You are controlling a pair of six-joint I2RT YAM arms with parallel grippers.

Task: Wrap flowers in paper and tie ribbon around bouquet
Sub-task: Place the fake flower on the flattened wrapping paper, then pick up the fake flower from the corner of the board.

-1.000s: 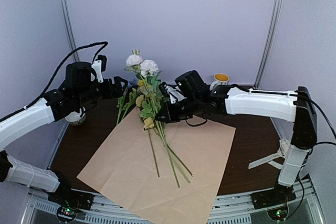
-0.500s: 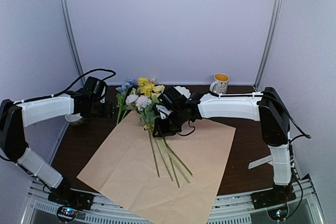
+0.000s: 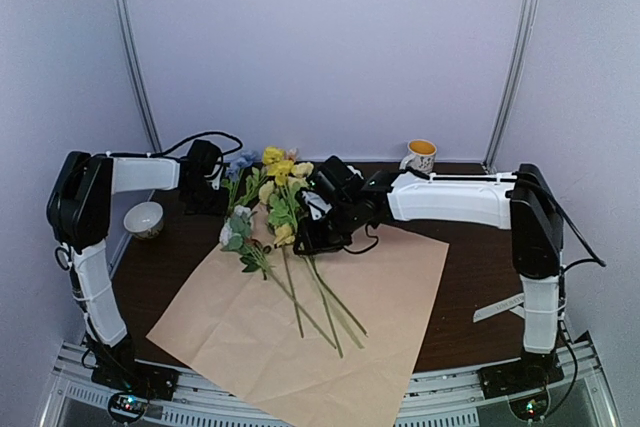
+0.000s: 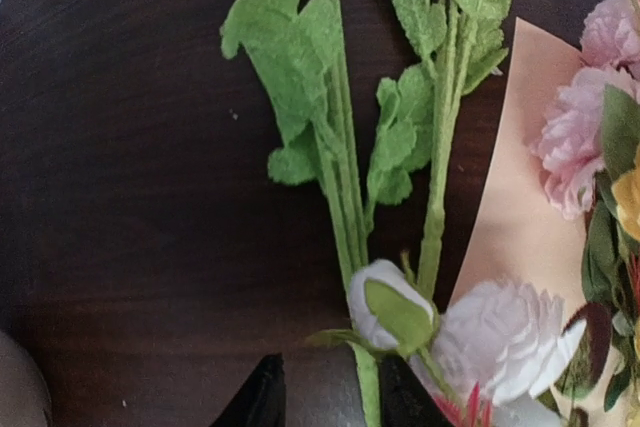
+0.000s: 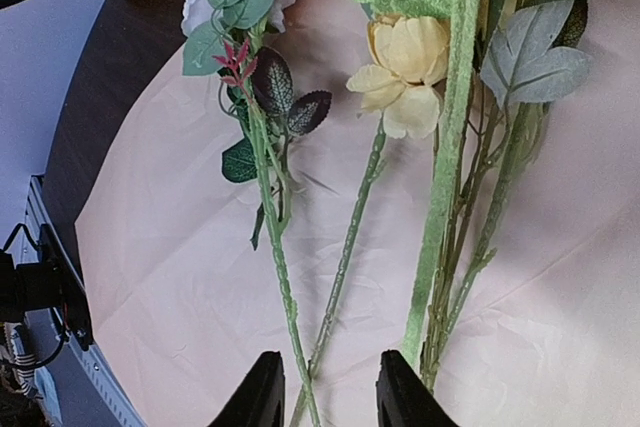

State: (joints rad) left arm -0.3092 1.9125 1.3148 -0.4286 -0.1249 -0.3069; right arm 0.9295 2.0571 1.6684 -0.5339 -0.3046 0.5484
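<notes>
Peach-tan and faintly creased, the paper [image 3: 400,287] lay across the middle of the tabletop [image 3: 470,237]. The flowers [image 3: 285,217] rested on its far-left corner — thin fuzzy stems fanned toward the near edge, ruffled pastel blossoms spilling onto the dark wood. Gathering looked to be the step in hand; wrapping had not begun. The right gripper [image 5: 325,397] hovered half-open over the stems, holding nothing. The left gripper [image 4: 325,402] straddled a stray stem beyond the paper's corner — whether it pinched was unclear. Next, that stray needed bringing onto the sheet.
</notes>
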